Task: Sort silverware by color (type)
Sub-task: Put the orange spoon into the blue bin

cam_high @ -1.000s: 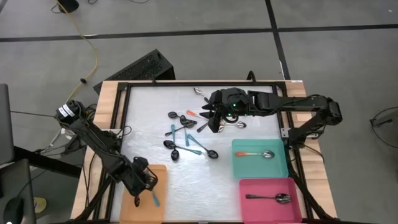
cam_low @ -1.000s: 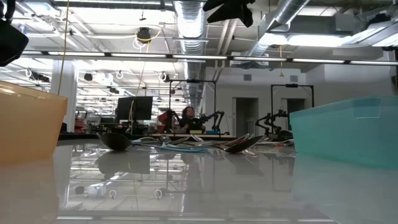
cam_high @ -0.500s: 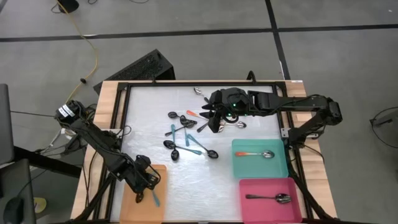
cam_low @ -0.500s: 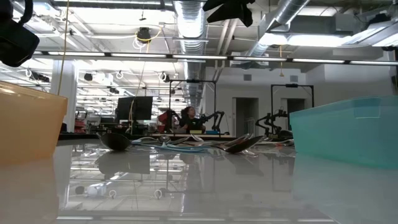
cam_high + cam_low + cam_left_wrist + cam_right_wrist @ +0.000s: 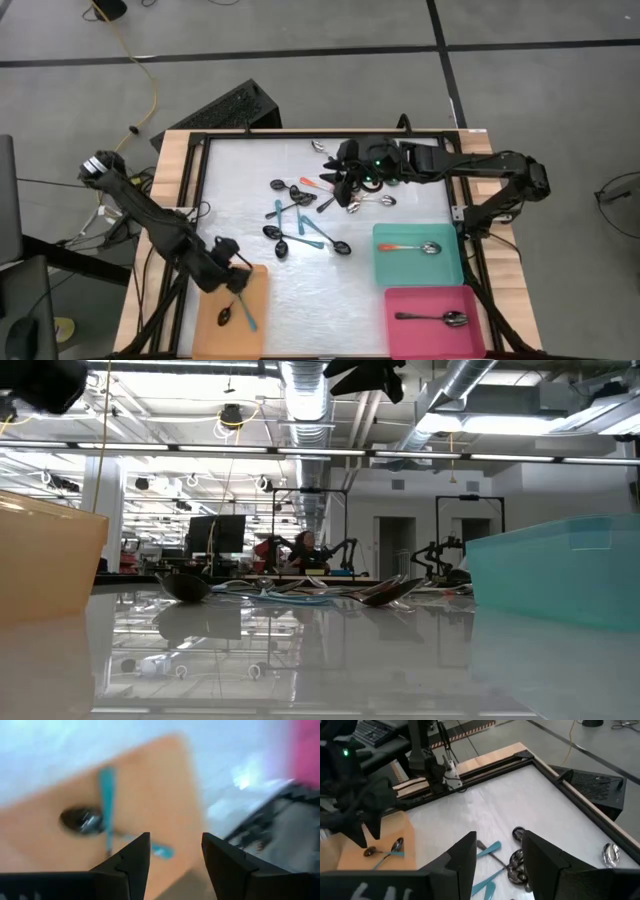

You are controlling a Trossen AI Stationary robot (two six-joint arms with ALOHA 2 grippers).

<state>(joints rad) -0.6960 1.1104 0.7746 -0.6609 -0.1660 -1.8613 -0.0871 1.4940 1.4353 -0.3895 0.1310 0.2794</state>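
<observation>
High view: left gripper spread above orange tray, lower left of frame; teal-handled spoon lies inside. Right gripper spread over spoon pile, upper centre. Risk: crowded, overlapping handles, so two spoons lifted together.

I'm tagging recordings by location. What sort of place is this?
Likely a robotics lab in an open industrial hall: exposed ceiling ducts, other robot arms on benches behind, a person at a monitor.

The left wrist view is motion-blurred, so the teal-handled spoons on the orange tray look blurred but recognisable. In the low view, the spoon pile is too small to sort by handle colour. The pink tray is partly cut off by the high view's lower edge.
</observation>
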